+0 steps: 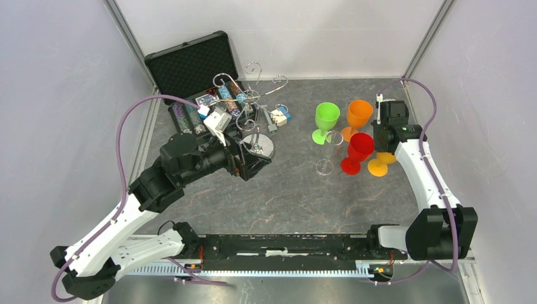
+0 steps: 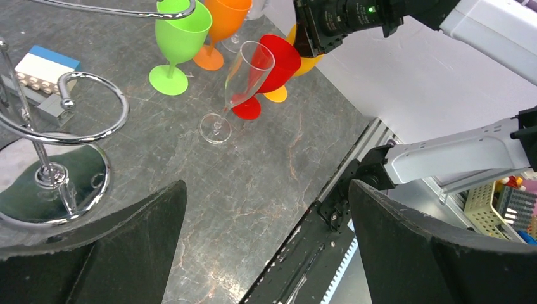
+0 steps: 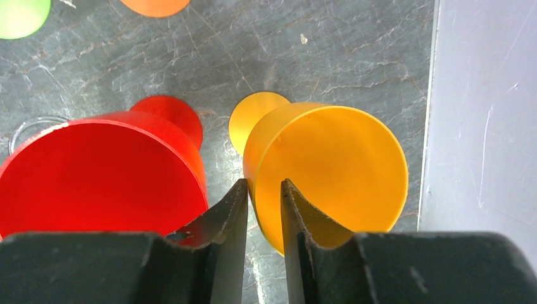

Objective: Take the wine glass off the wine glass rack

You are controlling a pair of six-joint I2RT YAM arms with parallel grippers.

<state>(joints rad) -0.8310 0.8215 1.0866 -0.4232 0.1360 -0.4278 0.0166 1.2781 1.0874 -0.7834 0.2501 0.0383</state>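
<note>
Right pincer (image 3: 263,183) over the yellow wine glass (image 3: 329,164), fingers only narrowly parted and straddling the near rim: one finger inside the bowl, the other outside it, wedged between this bowl and the red wine glass (image 3: 95,171) just to the pincer's left. Cannot tell whether the pads pinch the wall or stand clear of it. Yellow glass's foot is down on the table (image 1: 291,196), ahead of the fingertips, well away from the wine glass rack (image 2: 63,183). Left pincer (image 2: 266,187) spread wide, nothing between its fingers, high over the table. Rack just ahead and to the left of it, with the mirror base close beside its left finger, the pole upright and curled hooks overhead. Clear flute (image 2: 244,73) stands ahead of the left pincer, roughly between it and the right one. Green wine glass (image 2: 183,35) and orange wine glass (image 2: 225,19) stand further on, beyond the flute. Black case of chips (image 1: 190,63) lies open behind the rack, on the far side from the left pincer
</note>
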